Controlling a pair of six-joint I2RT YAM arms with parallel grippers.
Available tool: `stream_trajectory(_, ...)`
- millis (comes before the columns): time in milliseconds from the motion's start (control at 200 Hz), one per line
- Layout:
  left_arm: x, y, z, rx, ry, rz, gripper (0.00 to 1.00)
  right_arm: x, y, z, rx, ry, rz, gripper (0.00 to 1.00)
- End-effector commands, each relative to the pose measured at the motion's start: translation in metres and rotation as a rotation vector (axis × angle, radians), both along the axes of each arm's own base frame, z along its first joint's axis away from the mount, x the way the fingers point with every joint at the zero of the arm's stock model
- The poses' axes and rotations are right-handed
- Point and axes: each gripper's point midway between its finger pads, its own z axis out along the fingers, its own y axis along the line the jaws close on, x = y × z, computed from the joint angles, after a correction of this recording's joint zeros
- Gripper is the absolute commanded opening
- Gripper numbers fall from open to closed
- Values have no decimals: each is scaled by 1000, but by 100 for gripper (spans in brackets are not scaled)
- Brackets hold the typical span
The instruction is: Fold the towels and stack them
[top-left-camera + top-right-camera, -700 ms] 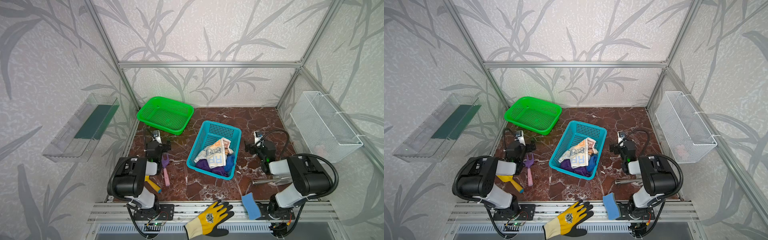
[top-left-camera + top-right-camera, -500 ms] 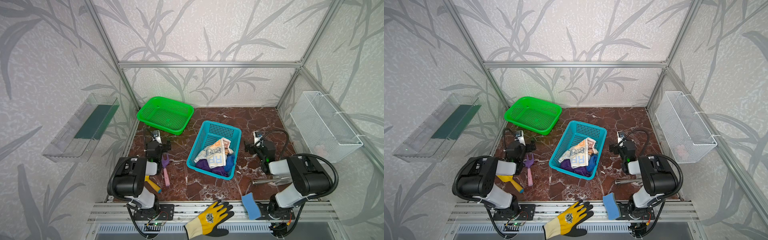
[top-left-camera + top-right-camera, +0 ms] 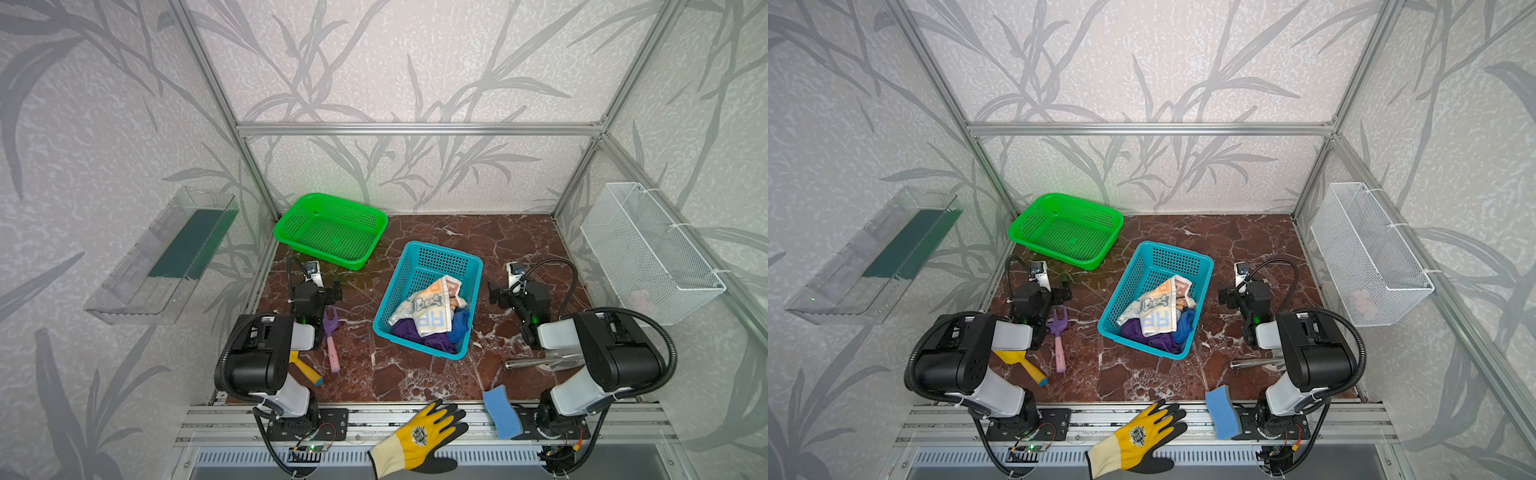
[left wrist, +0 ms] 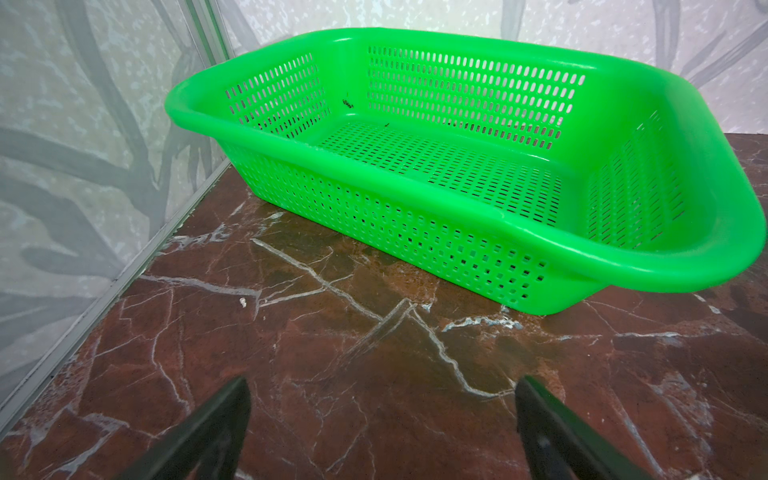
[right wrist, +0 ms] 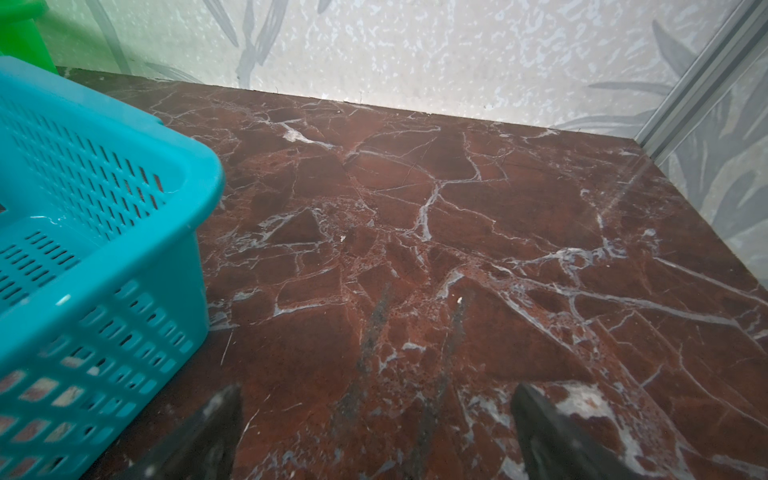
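Enclosure: leaf-patterned walls, aluminium frame, red-brown marble table (image 3: pixel 419 376).

Towels, three, all unfolded and heaped in the near end of the teal basket (image 3: pixel 441 250) at table centre:
- cream towel (image 3: pixel 427 306), printed, crumpled on top
- purple towel (image 3: pixel 409 331), under it, near-left
- blue towel (image 3: pixel 459 322), under it, near-right

Left gripper (image 4: pixel 382 388): jaws spread wide, nothing between them, low over bare marble. It sits left of the teal basket and well apart from the towels. It points at the green basket (image 4: pixel 374 166), which stands empty in the far-left corner.

Right gripper (image 5: pixel 376 390): jaws spread wide, empty, low over bare marble. It sits just right of the teal basket, whose right wall shows beside it without touching. It points at the far wall.

Arms: both bases are on the near rail, elbows folded high and forearms sloping down toward the far side. They mirror each other on either side of the teal basket.

Other items:
- rake (image 3: pixel 332 338) and yellow tool (image 3: pixel 306 369), near the left arm
- metal tool (image 3: pixel 536 364), by the right arm
- sponge (image 3: pixel 500 412) and glove (image 3: pixel 419 434), on the near rail
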Motion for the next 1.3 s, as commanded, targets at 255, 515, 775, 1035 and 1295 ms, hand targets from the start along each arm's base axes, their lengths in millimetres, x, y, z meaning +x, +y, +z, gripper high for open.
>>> stream_trajectory(255,3,0,7,6,-18,-9,99,6,2,16,0,-48,3,99)
stream_trajectory(515,2,3,8,9,-24,9,99,5,3,18,0,-60,8,99)
stream_trajectory(775,-12,8,31,7,-96,44,99,-12,4,63,-42,-108,0,99)
stream_trajectory(1035,-16,6,63,-30,-24,49,99,-24,37,93,-175,-45,39,99)
stream_trajectory(1295,-28,-23,91,-182,15,-15,99,-61,119,117,-146,-2,306,100)
